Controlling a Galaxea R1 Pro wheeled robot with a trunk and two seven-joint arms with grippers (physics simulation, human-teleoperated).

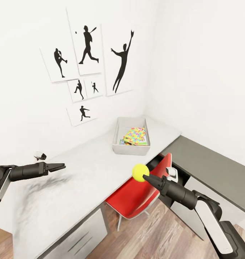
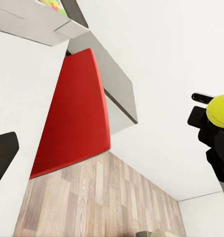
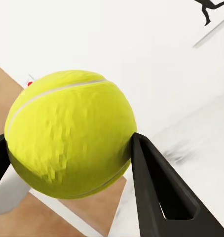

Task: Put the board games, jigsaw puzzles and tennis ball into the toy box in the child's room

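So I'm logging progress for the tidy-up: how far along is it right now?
Partly done. The toy box on the table already holds at least one jigsaw puzzle; what else lies in it I can't tell. In hand: the right gripper is shut on the tennis ball, off the table's edge above the red chair. Left: dropping the ball in. The left gripper holds nothing.

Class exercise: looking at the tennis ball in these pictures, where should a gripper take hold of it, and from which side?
Across its widest middle: the tennis ball is round, so any side works. The right gripper holds it so, one of its fingers on each flank.
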